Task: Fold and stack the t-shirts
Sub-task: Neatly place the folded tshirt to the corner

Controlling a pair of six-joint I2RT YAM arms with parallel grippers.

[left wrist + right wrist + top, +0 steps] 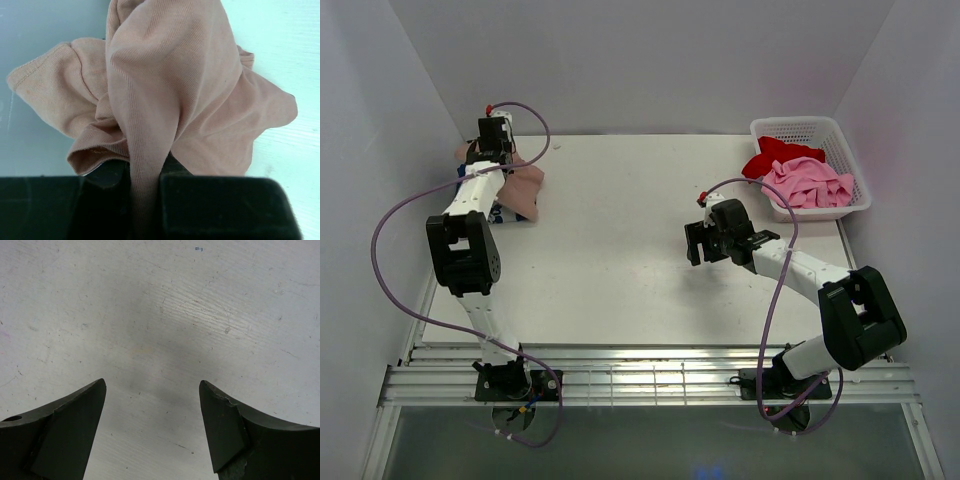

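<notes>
A dusty pink-tan t-shirt [527, 186] lies bunched at the table's far left corner. My left gripper [492, 148] is above it, shut on a fold of it. In the left wrist view a strand of the pink-tan t-shirt [175, 75] runs down between the black fingers [220, 205] of the left gripper [145, 200], and the rest hangs crumpled beyond. A small patch of navy and white cloth [499, 212] shows beside the left forearm. A red t-shirt [775, 155] and a bright pink t-shirt [810, 183] are heaped in the basket. My right gripper [705, 240] [152, 385] is open over bare table.
The white mesh basket [840, 135] stands at the back right corner. White walls close in the table at the back and both sides. A metal rail [640, 385] runs along the near edge by the arm bases.
</notes>
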